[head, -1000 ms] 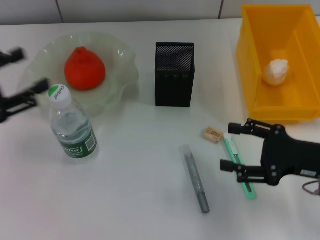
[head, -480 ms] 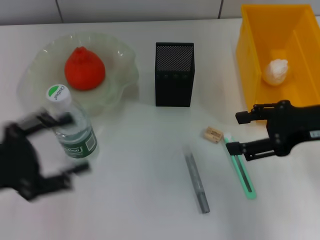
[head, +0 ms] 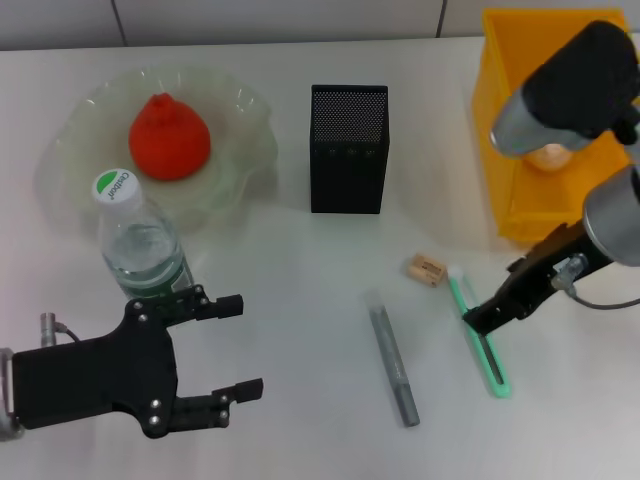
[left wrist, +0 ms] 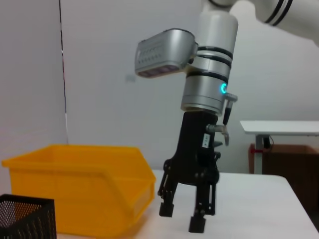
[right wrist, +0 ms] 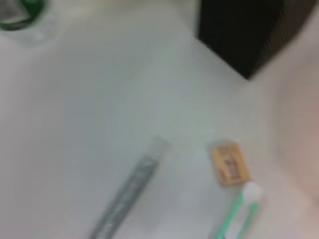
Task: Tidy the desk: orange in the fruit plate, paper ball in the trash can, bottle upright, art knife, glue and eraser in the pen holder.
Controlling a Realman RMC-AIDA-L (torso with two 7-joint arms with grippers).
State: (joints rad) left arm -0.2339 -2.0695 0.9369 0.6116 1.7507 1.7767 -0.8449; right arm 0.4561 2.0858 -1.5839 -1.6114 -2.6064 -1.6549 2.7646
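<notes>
The right claw [head: 497, 312] points down with fingers spread, directly over the green plastic art knife [head: 478, 335] lying on the white bench [head: 300, 300]. The small tan eraser [head: 426, 269] lies just beside it. The left claw [head: 232, 345] hovers wide open near the clear water bottle [head: 140, 250].
</notes>
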